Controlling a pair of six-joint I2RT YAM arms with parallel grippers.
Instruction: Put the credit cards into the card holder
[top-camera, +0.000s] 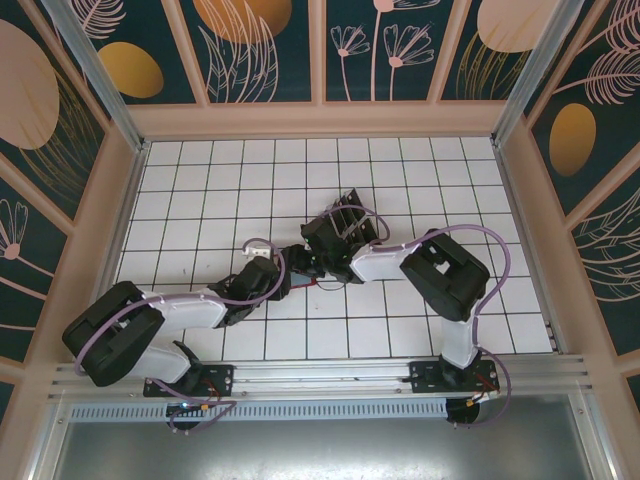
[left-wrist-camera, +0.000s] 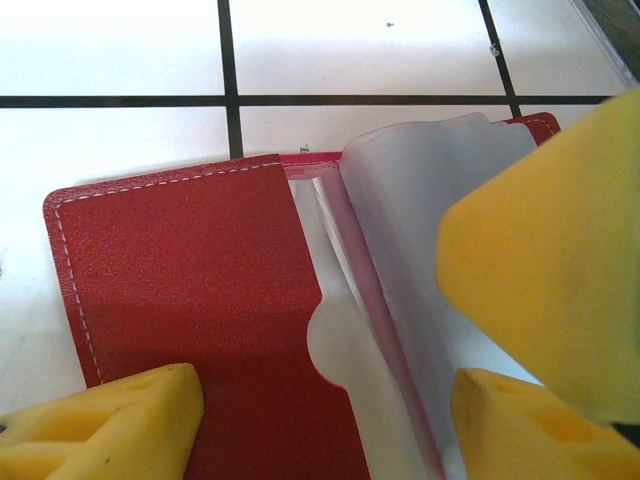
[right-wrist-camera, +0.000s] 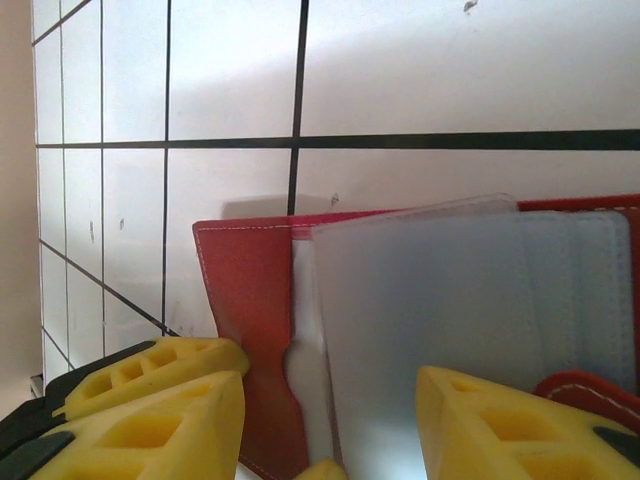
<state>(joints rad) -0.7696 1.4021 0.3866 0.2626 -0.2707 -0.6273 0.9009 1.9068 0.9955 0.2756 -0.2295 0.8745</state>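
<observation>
The wallet (left-wrist-camera: 190, 280) lies open on the white tiled bench (left-wrist-camera: 110, 50) between both tools, probably so its pockets face up for loading. The left tool (left-wrist-camera: 325, 392) hangs over it with jaws apart, gripping nothing. The right tool (right-wrist-camera: 330, 385) is likewise spread, one pad (left-wrist-camera: 560, 260) apparently pinning the frosted plastic sleeves (right-wrist-camera: 430, 310). The cover is pebbled red with white stitching. The cards (top-camera: 345, 215), dark and thin, seem to stand just behind.
</observation>
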